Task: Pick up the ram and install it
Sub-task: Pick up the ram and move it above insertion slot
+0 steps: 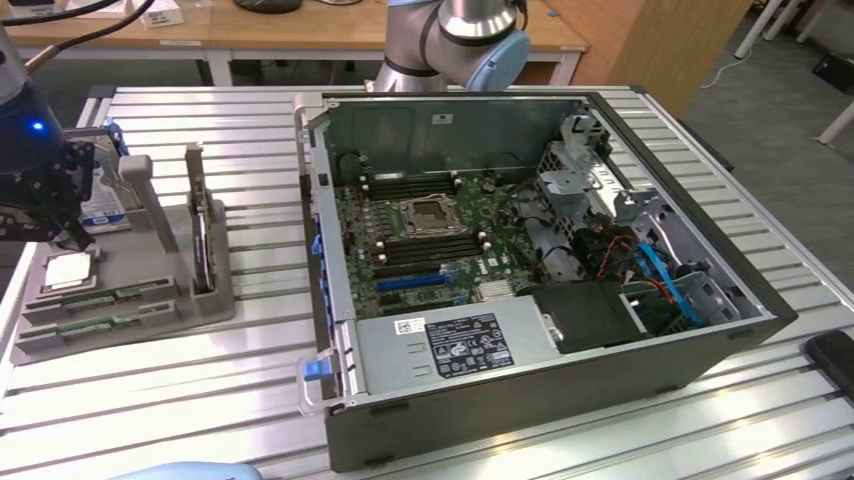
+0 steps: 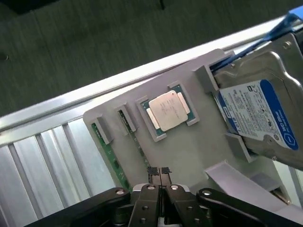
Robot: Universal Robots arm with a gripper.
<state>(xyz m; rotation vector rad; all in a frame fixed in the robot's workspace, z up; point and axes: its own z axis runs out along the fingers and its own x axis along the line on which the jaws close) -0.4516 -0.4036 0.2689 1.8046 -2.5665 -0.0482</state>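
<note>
Two green ram sticks (image 1: 104,297) stand on edge in slots at the front of a grey holder tray (image 1: 174,310) on the exterior view's left. In the wrist view one ram stick (image 2: 112,161) shows its green edge in the tray (image 2: 189,156), beside a silver processor chip (image 2: 167,110). My gripper (image 1: 67,238) hangs just above the tray's processor end, over the chip (image 1: 70,268). Its two black fingers (image 2: 152,174) are pressed together with nothing between them, a little above the tray surface and near the ram slots.
A blue-labelled hard drive (image 1: 102,195) (image 2: 258,113) and an upright dark card (image 1: 200,235) stand in the same tray. The open computer case (image 1: 747,300) lies on the slatted table (image 1: 200,390) at the middle, its motherboard (image 1: 427,230) exposed. The arm's base (image 1: 454,40) stands behind it.
</note>
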